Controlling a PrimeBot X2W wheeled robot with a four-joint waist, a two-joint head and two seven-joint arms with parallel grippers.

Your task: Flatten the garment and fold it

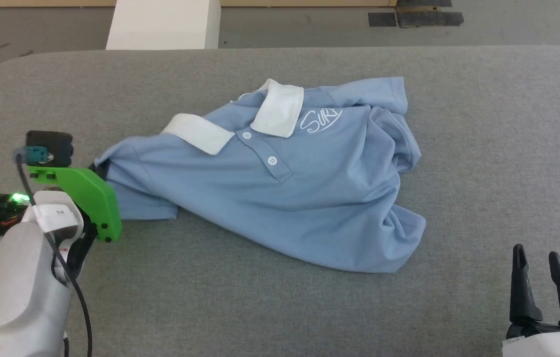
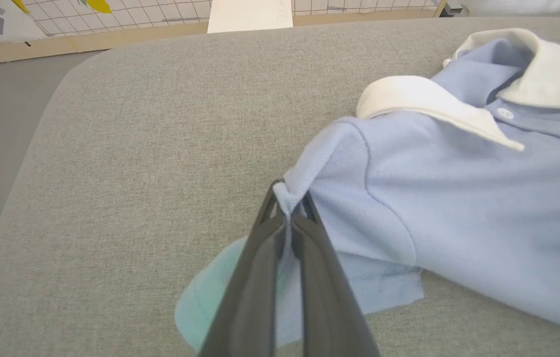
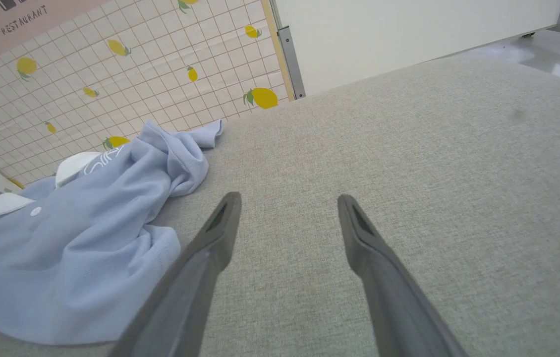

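- Progress, as I judge it: early in the flattening stage. The garment [image 1: 280, 198] lies front up but rumpled, and no tidy fold has been made.
- The garment sits on the grey counter [image 1: 483, 148] around the middle, a little to the robot's left, well clear of every edge.
- Its collar [image 1: 280, 106] is open and shows white, and the script logo [image 1: 319, 120] is readable, so the chest side faces up.
- The side nearest the right tool [image 1: 535, 252] is bunched. The far sleeve [image 1: 384, 91] and side seam are heaped in ridges, and the hem corner is curled.
- The left tool [image 2: 287, 210] is closed tight on a pinch of blue cloth on the near sleeve, beyond the shoulder seam, with the cloth caught between its two fingertips. The sleeve hem below it is tucked partly under the body.
- The right tool is spread apart and empty, hovering over bare counter well apart from the hem.
- Long axis: diagonal, from the collar at the far side, left of centre, to the hem at the near right. The collar points away from the robot and the button placket slants the same way.
- What is left, I reckon: draw both sleeves outward, smooth the bunched right side, square up the hem, then do all the folding.
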